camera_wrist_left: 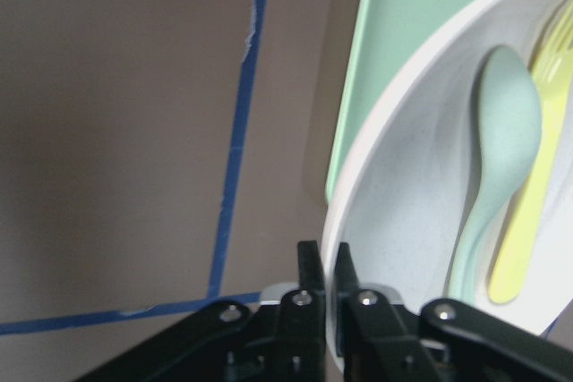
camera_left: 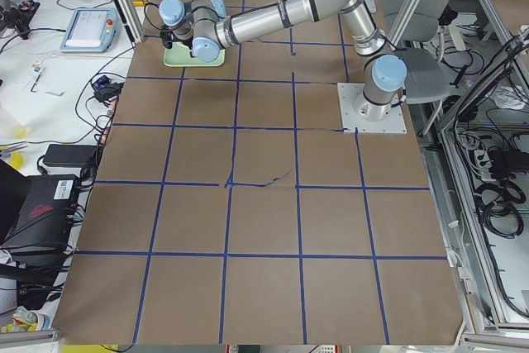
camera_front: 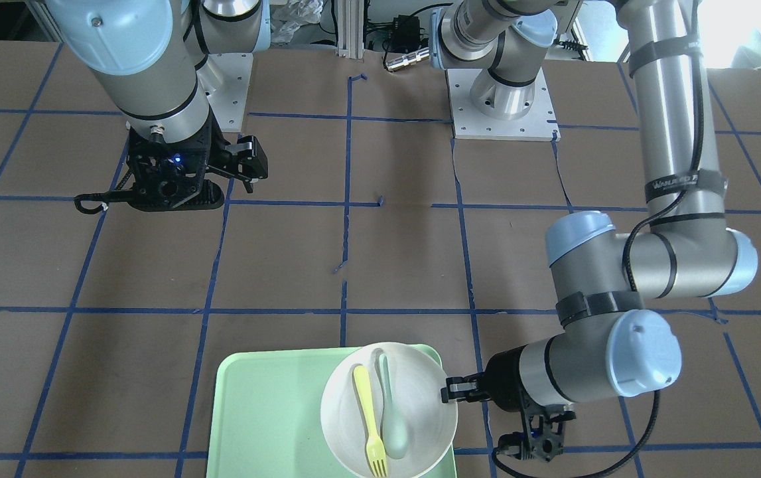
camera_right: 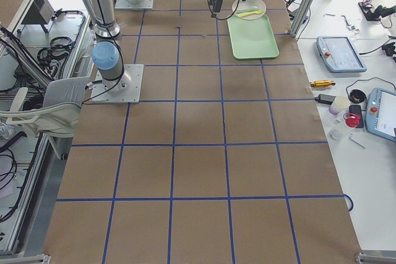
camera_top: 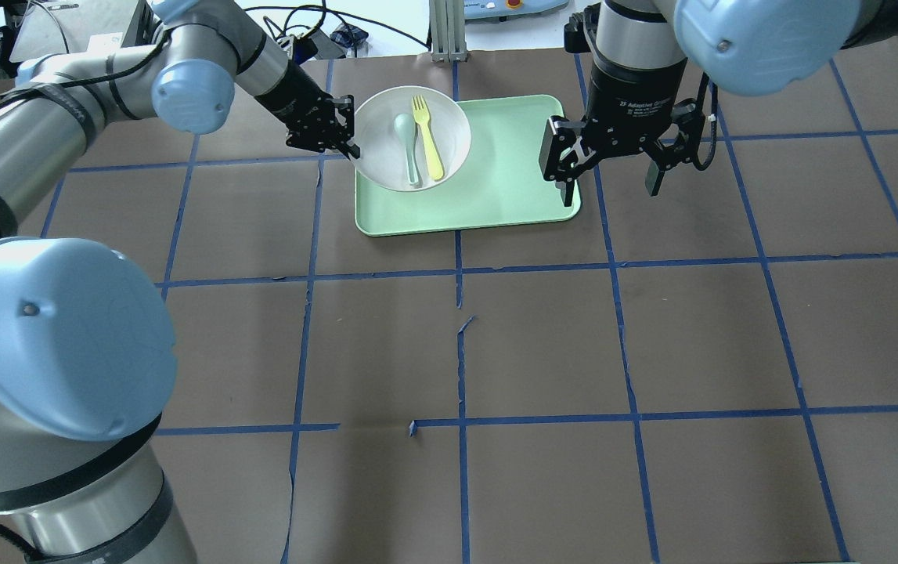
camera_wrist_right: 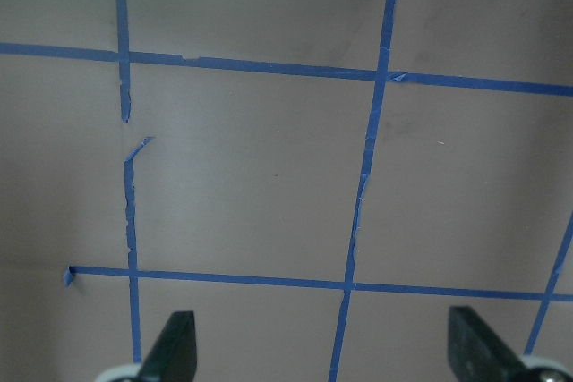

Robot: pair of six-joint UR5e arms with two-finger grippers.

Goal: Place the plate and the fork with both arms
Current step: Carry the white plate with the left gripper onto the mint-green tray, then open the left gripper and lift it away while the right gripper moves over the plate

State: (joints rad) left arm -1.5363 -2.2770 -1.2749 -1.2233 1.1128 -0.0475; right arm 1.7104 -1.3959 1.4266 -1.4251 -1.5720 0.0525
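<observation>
**Item 1, the plate** point(camera_top: 380, 133). Its rim sits between the fingertips of the left gripper point(camera_top: 348, 149). It overlaps the corner of the tray nearest that gripper. I cannot tell whether it is lifted or resting.

**Item 2, the fork** point(camera_top: 427, 137). It lies loose in the plate, ahead of the left gripper's fingertips and beyond the spoon point(camera_top: 409, 149), which lies beside it. It is well apart from the right gripper.

**Item 3, left gripper.** It is clamped on the plate's rim, one finger inside and one outside.

**Item 4, right gripper** point(camera_top: 609, 182). Its fingers are spread wide with nothing between them. It hangs over the table point(camera_top: 542, 337), just past the tray's far end from the plate.

**Item 5, the tray** point(camera_top: 511, 172). It is light green and lies between the two grippers.

**Status, as I judge it:** early. The plate is grasped but not yet set down anywhere new. The fork is untouched. Left to do: carry the plate further over the tray and place it there, have the right gripper pick up the fork, and place the fork.
</observation>
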